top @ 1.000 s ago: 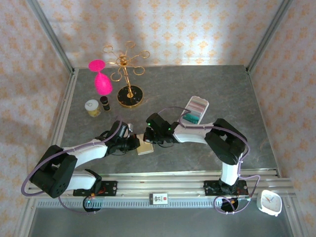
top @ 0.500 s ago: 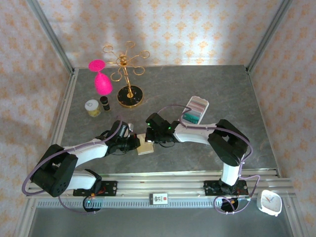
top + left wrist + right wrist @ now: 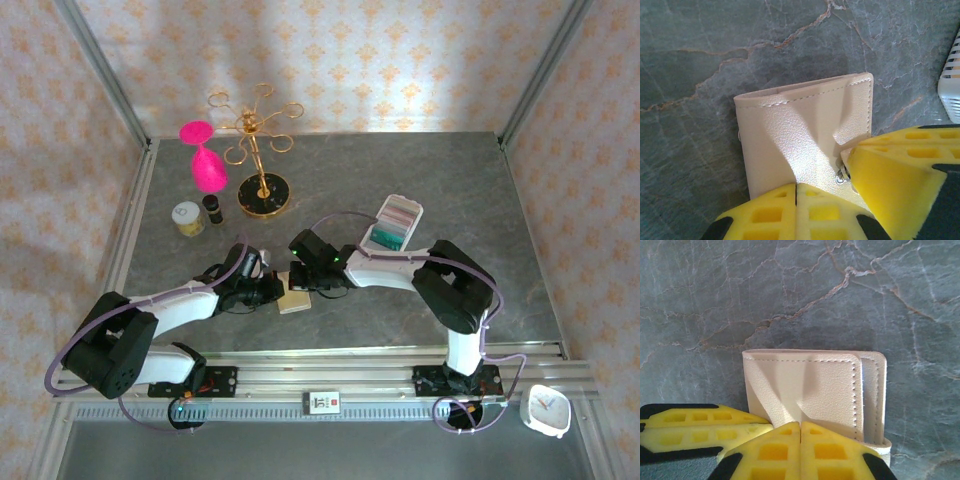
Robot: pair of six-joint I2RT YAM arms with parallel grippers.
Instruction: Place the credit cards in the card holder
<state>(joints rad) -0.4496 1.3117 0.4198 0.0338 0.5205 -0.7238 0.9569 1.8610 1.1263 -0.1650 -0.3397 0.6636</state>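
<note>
My yellow-tipped left gripper (image 3: pixel 796 202) and right gripper (image 3: pixel 800 440) are pinched shut, tips touching the cream leather card holder (image 3: pixel 805 385). The coloured plastic credit cards (image 3: pixel 392 226) sit at two o'clock from it. I should open its flap slowly.

You get open table (image 3: pixel 470 180) back-right; gold rack (image 3: pixel 262 150), pink glass (image 3: pixel 207 168), jars (image 3: pixel 187 218) block back-left; tray (image 3: pixel 414 212) of credit cards (image 3: pixel 390 232) sits mid-right.

left arm (image 3: pixel 178 306) and right arm (image 3: pixel 395 272): white links, black joints, purple cables (image 3: pixel 62 352); fingers (image 3: pixel 771 452) yellow, square-recessed.
</note>
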